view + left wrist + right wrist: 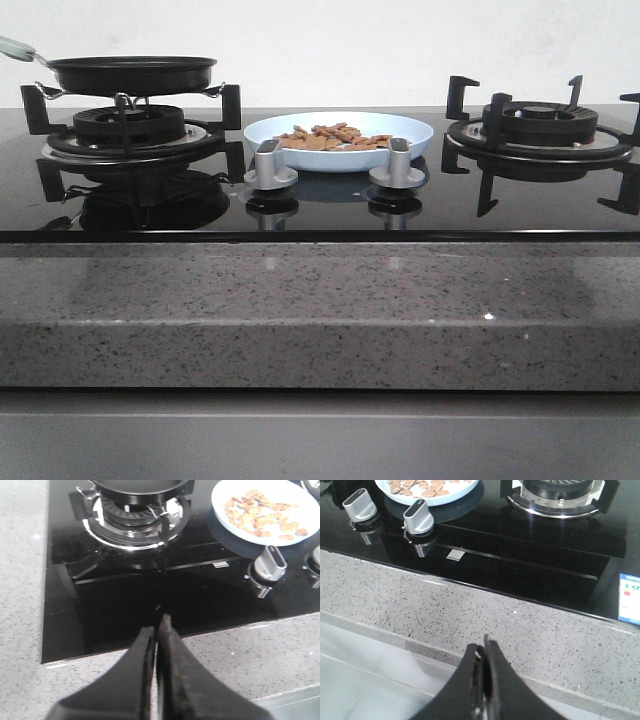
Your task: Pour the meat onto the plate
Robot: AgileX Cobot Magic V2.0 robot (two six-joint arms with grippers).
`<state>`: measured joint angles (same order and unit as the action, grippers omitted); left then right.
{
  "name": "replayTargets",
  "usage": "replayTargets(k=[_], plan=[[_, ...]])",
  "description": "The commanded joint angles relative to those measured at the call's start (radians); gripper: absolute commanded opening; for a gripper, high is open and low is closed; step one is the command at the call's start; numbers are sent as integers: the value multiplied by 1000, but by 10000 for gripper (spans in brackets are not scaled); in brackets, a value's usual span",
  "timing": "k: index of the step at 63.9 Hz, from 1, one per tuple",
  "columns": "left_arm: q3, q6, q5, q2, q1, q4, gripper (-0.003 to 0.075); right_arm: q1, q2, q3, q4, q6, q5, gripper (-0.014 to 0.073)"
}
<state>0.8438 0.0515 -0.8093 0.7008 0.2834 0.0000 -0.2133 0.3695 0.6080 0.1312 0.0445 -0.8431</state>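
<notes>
A speckled grey stone countertop (320, 310) is seen across the near side, and a glossy black glass cooktop (320, 215) is set into it behind. Two black gas burners with pan supports are counted on the glass: the left burner (130, 128) and the right burner (540, 125). A black round frying pan (132, 72) is carried on the left burner, its pale handle running off to the left. Between the burners, toward the far side, the pale light-blue shallow round plate (340, 155) is placed, and the reddish-brown meat pieces (335, 138) are spread in a loose pile inside it. Two silver control knobs are stood just in front of the plate, the left knob (269, 165) and the right knob (397, 165), partly hiding its near rim. A small white and blue label (629, 599) is stuck at the right near edge of the glass. The left gripper (158, 625) is held above the near edge of the cooktop, jaws pressed together on nothing. The right gripper (484, 647) is held over the countertop, jaws likewise pressed together and empty.
</notes>
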Motion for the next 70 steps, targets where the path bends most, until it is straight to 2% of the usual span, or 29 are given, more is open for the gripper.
replayTargets(k=[1, 36, 44, 56, 70], plan=[[24, 8, 74, 1, 9, 0, -20, 2, 7, 24, -11, 7, 63, -69], [-6, 8, 91, -34, 9, 0, -20, 2, 7, 24, -7, 7, 59, -69], [-119, 6, 216, -129, -45, 54, -20, 2, 7, 24, -7, 7, 59, -69], [-426, 8, 513, -365, -145, 31, -20, 2, 7, 24, -7, 7, 59, -69], [-703, 8, 716, -622, -220, -46, -20, 2, 7, 24, -7, 7, 59, -69]])
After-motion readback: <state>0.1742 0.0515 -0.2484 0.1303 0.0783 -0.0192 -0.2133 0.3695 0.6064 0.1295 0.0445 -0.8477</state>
